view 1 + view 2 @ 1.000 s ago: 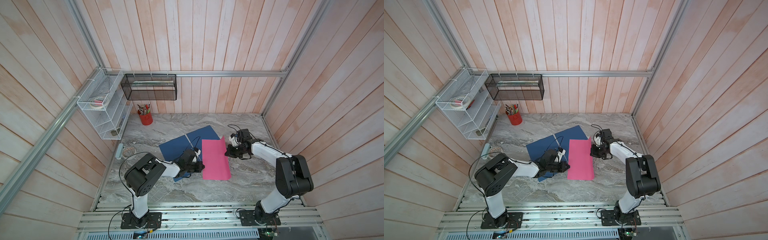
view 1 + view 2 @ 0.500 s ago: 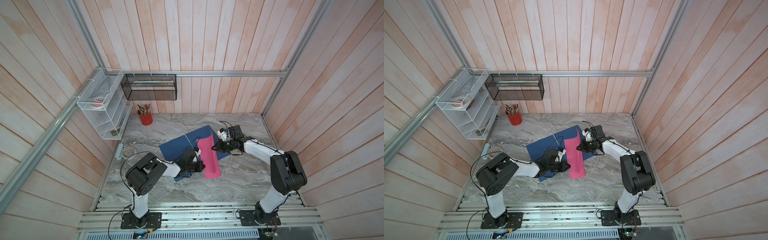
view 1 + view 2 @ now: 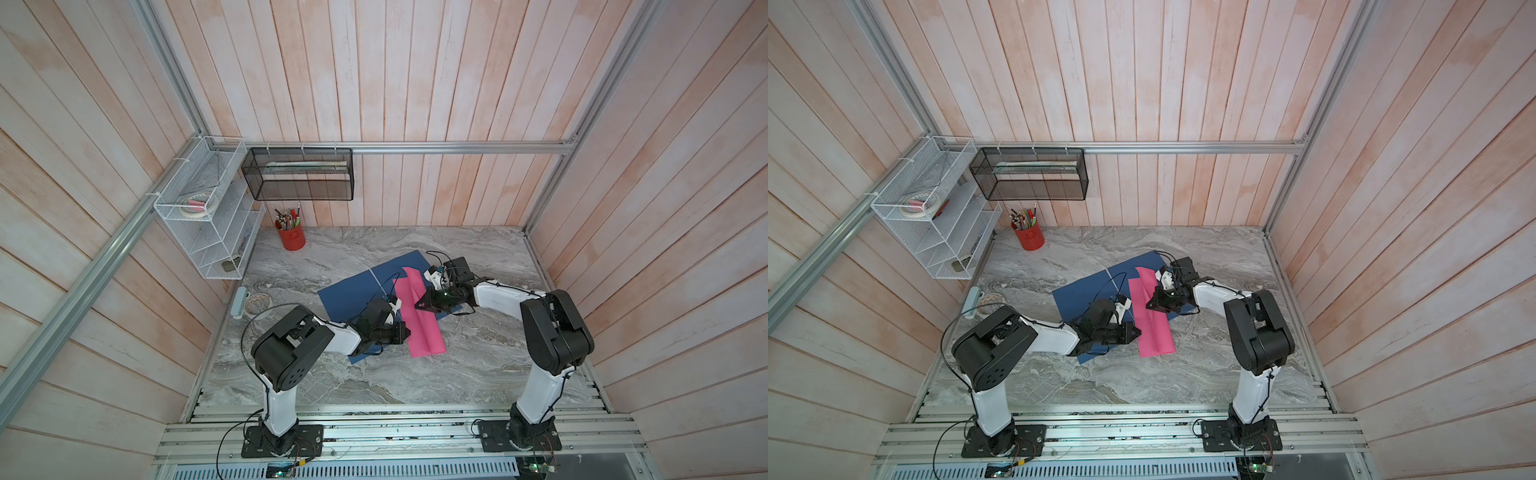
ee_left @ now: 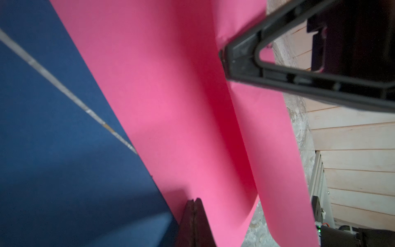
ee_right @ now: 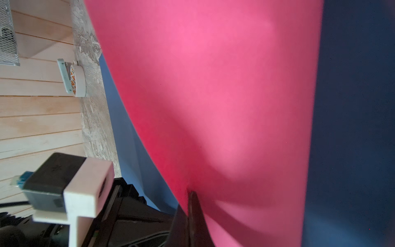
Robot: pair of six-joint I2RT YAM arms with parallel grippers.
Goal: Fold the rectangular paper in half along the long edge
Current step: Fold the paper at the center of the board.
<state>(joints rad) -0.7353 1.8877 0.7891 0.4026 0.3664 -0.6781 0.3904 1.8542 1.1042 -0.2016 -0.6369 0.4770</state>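
Basically holding the paper (image 3: 424, 336) folded over by its long edge in right fingers (image 3: 428, 303) pinched on it, pinning the other edge to the mat (image 3: 349, 295) with closed left fingers (image 3: 401, 332), likely against sliding.

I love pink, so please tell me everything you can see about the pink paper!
The pink paper is a plain, smooth, bright rectangle, partway folded: one long side curls up and over the rest. The right gripper is shut on that lifted edge. The shut left gripper sits at the opposite edge. The paper lies partly on a blue mat, partly on the marble table.
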